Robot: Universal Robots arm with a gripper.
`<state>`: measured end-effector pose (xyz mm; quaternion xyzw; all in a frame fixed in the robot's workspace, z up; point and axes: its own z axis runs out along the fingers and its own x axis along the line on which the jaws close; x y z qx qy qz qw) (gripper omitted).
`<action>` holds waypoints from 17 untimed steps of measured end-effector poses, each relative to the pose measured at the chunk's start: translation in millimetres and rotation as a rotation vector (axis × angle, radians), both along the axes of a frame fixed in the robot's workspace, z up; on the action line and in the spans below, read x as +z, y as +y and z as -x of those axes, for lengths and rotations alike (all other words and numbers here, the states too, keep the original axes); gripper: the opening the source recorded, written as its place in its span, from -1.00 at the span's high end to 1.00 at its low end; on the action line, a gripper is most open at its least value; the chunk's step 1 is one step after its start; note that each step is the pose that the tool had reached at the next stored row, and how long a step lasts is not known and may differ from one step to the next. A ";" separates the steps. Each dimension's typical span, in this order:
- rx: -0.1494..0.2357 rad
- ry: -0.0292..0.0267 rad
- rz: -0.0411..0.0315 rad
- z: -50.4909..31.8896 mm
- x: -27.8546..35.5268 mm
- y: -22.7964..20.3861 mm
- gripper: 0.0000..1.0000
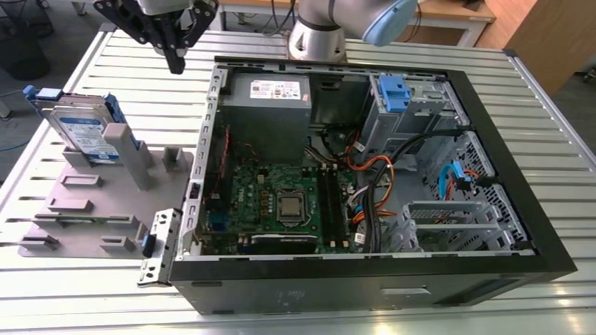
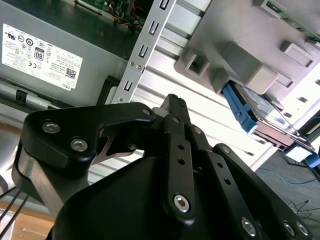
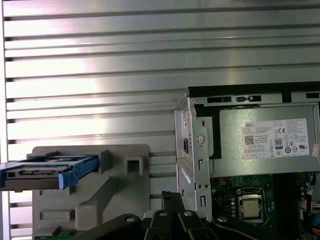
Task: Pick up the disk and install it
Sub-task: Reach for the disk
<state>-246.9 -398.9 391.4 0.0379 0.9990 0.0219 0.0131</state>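
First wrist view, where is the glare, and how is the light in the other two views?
First wrist view: glare bleaches the table slats into white bands, while the disk is evenly lit. Exterior view: softer streaks on the table, and the case is dim inside. Second wrist view: the gripper is a dark mass against pale, shining slats.

Exterior view: high, oblique, mid-range, looking down into open computer case on slatted table. First wrist view: straight down past gripper, well above table. Second wrist view: close behind gripper linkage, slanted. All three share power supply box, grey fixture.
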 end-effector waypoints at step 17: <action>0.000 0.0000 0.0000 6.2 -0.4 0.0 0.79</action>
